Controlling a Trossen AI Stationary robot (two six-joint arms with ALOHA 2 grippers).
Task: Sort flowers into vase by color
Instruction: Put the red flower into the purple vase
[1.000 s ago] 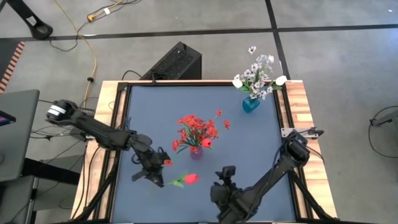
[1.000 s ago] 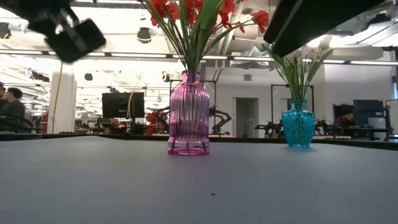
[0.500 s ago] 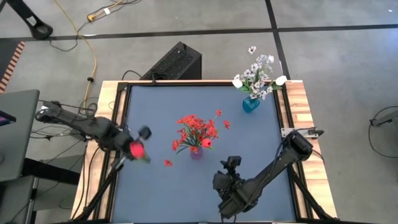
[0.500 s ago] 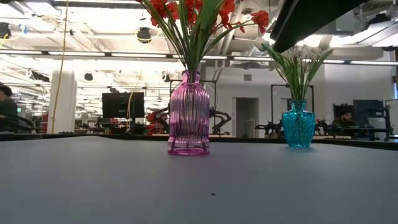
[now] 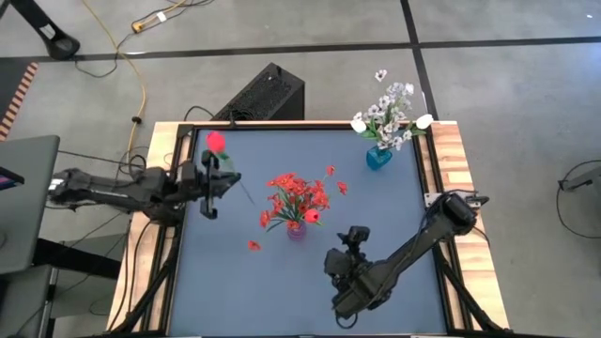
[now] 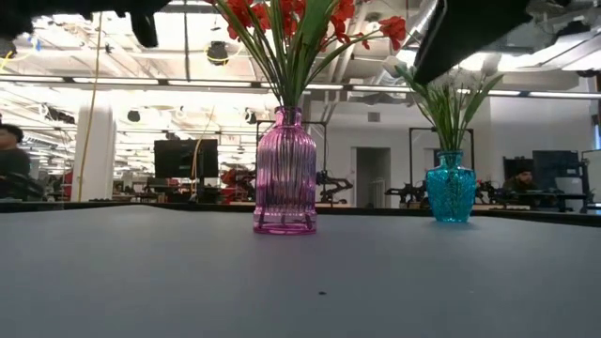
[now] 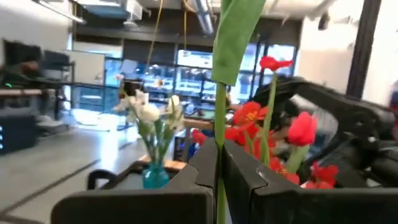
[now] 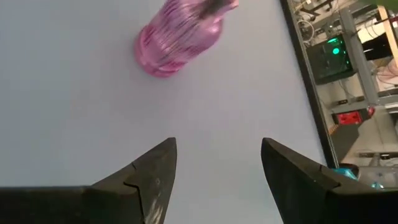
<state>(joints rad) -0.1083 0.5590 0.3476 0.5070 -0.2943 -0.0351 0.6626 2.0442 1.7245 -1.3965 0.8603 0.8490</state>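
My left gripper [image 5: 214, 178] [image 7: 219, 155] is raised over the table's left part and shut on a red tulip-like flower [image 5: 217, 143]. A pink vase [image 5: 297, 229] [image 6: 285, 174] [image 8: 177, 34] of red flowers [image 5: 299, 194] stands on its base at mid-table. A blue vase [image 5: 377, 158] [image 6: 452, 188] [image 7: 155, 175] of white flowers [image 5: 389, 114] stands at the far right. My right gripper [image 5: 352, 237] [image 8: 217, 149] is open on the near side of the pink vase, pointing at it and touching nothing. My left gripper pinches the flower's green stem [image 7: 219, 140] between its two fingers, coming level from the table's left with the fingers across the stem. The flower is lifted clear. Its red bud [image 5: 217, 143] is on the far side of the fingers and its thin lower stem [image 5: 244, 194] reaches toward the pink vase.
A small red blossom piece [image 5: 254, 246] lies on the mat left of the pink vase, nearer me. The wooden table edge [image 5: 449, 155] frames the blue mat. A black box [image 5: 263, 94] sits beyond the far edge. The mat's near left is open room.
My left gripper has lifted the red flower higher above the mat on the near side, swung toward the left edge and then toward the far edge, staying shut on the stem. The flower has gone from lifted clear to higher still. My right gripper has crept toward the pink vase.
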